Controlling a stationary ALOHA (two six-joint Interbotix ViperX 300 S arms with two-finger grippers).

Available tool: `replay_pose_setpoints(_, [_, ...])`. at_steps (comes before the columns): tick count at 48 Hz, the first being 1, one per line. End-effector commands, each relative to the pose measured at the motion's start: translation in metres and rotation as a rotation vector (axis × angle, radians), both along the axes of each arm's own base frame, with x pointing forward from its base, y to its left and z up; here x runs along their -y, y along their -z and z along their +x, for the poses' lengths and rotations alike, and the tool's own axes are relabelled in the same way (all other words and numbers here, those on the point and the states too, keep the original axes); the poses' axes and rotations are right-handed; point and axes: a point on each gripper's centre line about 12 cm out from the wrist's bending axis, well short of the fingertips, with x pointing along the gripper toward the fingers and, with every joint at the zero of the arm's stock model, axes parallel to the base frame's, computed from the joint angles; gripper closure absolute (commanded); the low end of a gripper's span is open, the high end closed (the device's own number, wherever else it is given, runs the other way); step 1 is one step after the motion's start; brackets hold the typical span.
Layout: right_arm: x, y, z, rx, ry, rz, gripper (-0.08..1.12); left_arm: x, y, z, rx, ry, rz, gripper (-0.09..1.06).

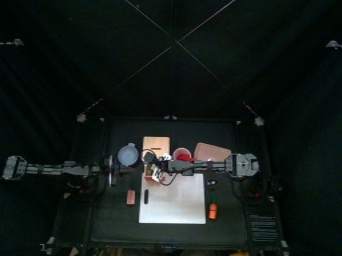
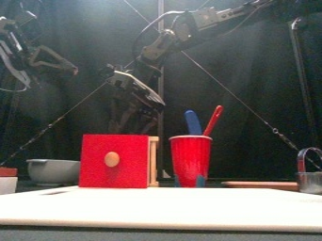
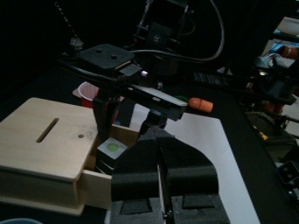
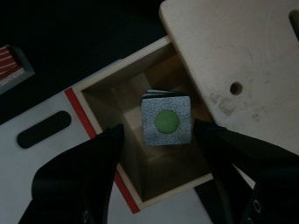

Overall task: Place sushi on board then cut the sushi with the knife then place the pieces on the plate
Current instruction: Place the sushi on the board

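The dark green sushi roll [image 4: 170, 120] with a light green centre lies in the open drawer [image 4: 122, 153] of the pale wooden box [image 1: 158, 140]. My right gripper [image 4: 165, 132] hangs just above it, open, with one jaw on each side of the roll and not closed on it. The same roll [image 3: 111, 150] appears in the left wrist view under the right gripper [image 3: 117, 114]. My left gripper [image 3: 162, 144] rests shut and empty left of the box, by the white board [image 1: 174, 200]. A red cup [image 2: 191, 160] holds a blue knife [image 2: 194, 122] and a red knife [image 2: 214, 120]. The pink tray [image 1: 211, 152] lies at the back right.
A blue-grey bowl [image 1: 127, 156] stands left of the box. An orange toy food [image 1: 211, 211] lies at the board's right edge and a small red toy [image 1: 130, 198] at its left edge. A metal cutter [image 2: 311, 172] stands at the far right.
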Motion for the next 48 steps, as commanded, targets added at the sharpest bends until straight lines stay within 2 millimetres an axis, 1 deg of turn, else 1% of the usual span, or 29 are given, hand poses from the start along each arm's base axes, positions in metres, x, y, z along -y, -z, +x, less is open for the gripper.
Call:
replay_pose_setpoints(1, [0.007, -0.019, 0.004, 0.050, 0.012, -0.008, 0.10, 0.000, -0.005, 0.002, 0.015, 0.000, 0.000, 0.86])
replay_pose_setpoints(19, [0.011, -0.017, 0.008, 0.052, 0.017, -0.008, 0.11, 0.000, -0.003, 0.001, 0.012, 0.000, -0.002, 0.86])
replay_pose_setpoints(25, [0.011, -0.015, 0.008, 0.041, 0.020, -0.005, 0.18, 0.000, -0.003, 0.001, 0.011, 0.000, 0.000, 0.86])
replay_pose_setpoints(33, [0.012, -0.013, 0.008, 0.035, 0.020, -0.007, 0.34, 0.000, -0.003, 0.001, 0.012, -0.002, -0.002, 0.86])
replay_pose_setpoints(38, [0.012, -0.014, 0.008, 0.038, 0.020, -0.007, 0.41, 0.000, -0.003, 0.001, 0.011, 0.000, -0.002, 0.86])
replay_pose_setpoints(42, [0.010, -0.018, 0.008, 0.044, 0.016, -0.009, 0.44, 0.000, -0.003, 0.001, 0.011, 0.000, -0.002, 0.86])
replay_pose_setpoints(48, [0.006, -0.032, 0.005, 0.053, 0.006, -0.015, 0.44, 0.000, -0.003, 0.001, 0.011, -0.001, 0.000, 0.86])
